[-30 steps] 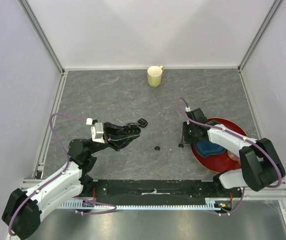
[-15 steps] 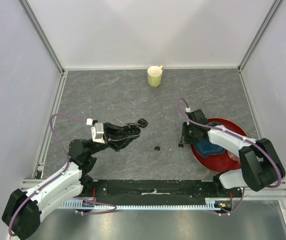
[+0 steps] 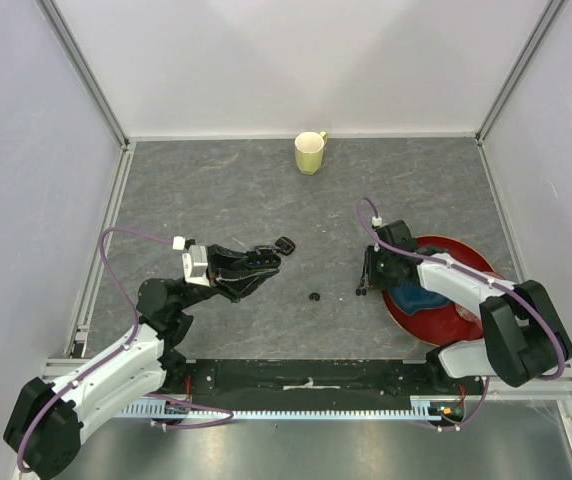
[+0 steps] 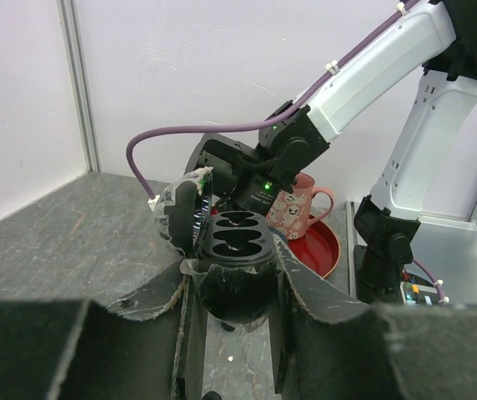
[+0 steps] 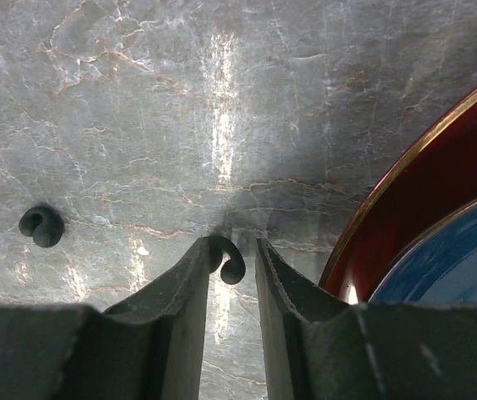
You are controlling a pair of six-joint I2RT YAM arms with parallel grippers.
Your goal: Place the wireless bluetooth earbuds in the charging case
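Charging case (image 4: 237,243) sits clamped between my left jaws, over the left half of the desk (image 3: 216,190). The padded fingers (image 4: 297,292) pinch its glossy black body on both sides. Its lid (image 4: 180,221) stands swung open to the left, and two oval wells face up toward my wrist camera. They look dark, and I cannot tell whether anything lies in them. My left arm (image 3: 116,365) reaches in from the near-left corner toward the middle.

Moving right, one earbud (image 3: 314,296) lies loose on the grey desk between my two arms, touching nothing. Far behind it, near the back wall, a yellow-green mug (image 3: 310,152) stands upright, well apart from everything else.

Further right, my right jaws point down at the desk and stand narrowly apart, astride a second earbud (image 5: 228,263). This small black hook lies between the fingertips. It rests against the inner face of the finger on the left of my wrist view (image 5: 176,308), and a sliver of desk shows between it and the other finger, so I am not pinching it. The loose earbud shows in that same view, off to the left.

Just right of these jaws lies a red plate (image 5: 414,208) with a gold rim, and something blue (image 5: 464,275) rests in it. My right arm (image 3: 456,278) crosses over that plate.
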